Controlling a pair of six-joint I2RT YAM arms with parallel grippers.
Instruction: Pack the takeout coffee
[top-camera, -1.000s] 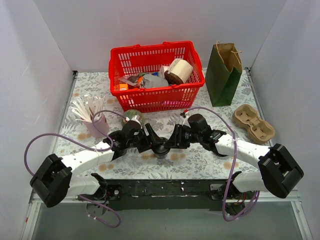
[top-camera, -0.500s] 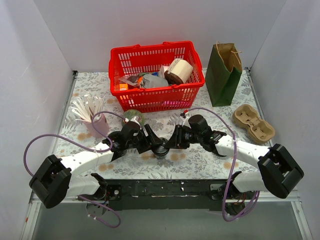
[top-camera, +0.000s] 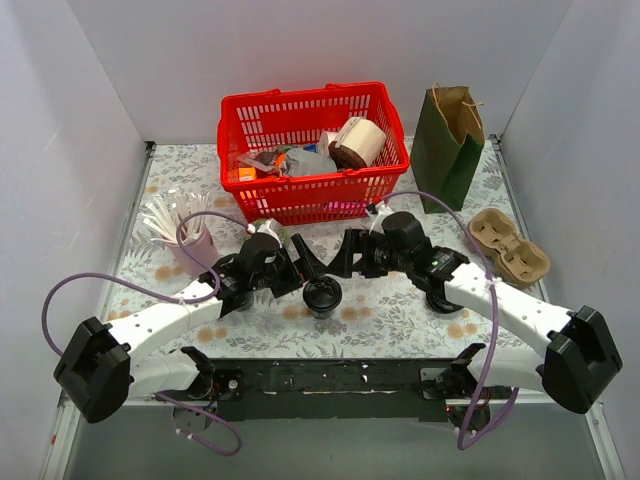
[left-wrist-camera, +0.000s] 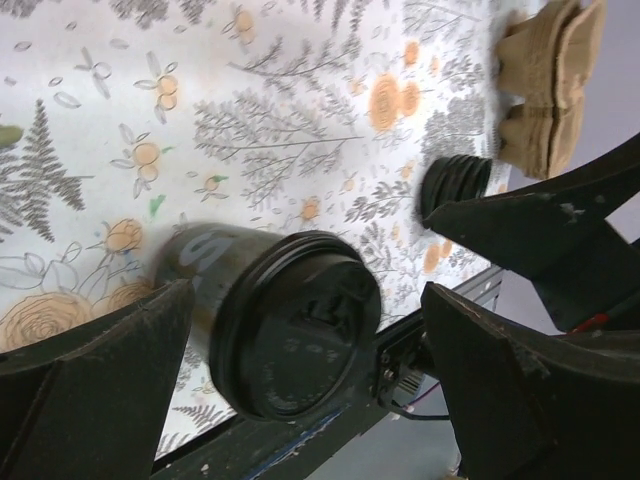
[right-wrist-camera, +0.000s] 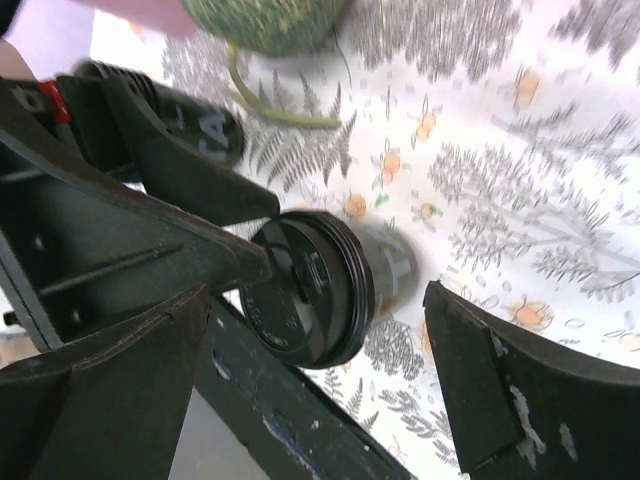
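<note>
Takeout coffee (top-camera: 322, 295): black cup with its black sip lid seated, stood upright on the floral bench (top-camera: 400, 310). It is placed below and between the two gripper tips and is touched by neither.

Pale lettering is seen on the cup wall in the left wrist view, too blurred to be read. The lid embossing cannot be made out. White letters, apparently "TA", are noted on a second lidded cup behind the left gripper in the right wrist view.

Left gripper (top-camera: 303, 265): spread wide, nothing held. The cup is framed between its fingers (left-wrist-camera: 100, 370) with a gap on each side.

Right gripper (top-camera: 345, 258): likewise wide and empty, set close to the left gripper, tips facing.

Bare bench is seen all round the cup.

Beyond both grippers a red basket (top-camera: 305, 195) is placed. Outboard of the right gripper a green paper bag (top-camera: 445, 150) and a cardboard cup tray (top-camera: 508, 245) are recorded. A green ball (right-wrist-camera: 270, 20) is cut off at the frame top.
</note>
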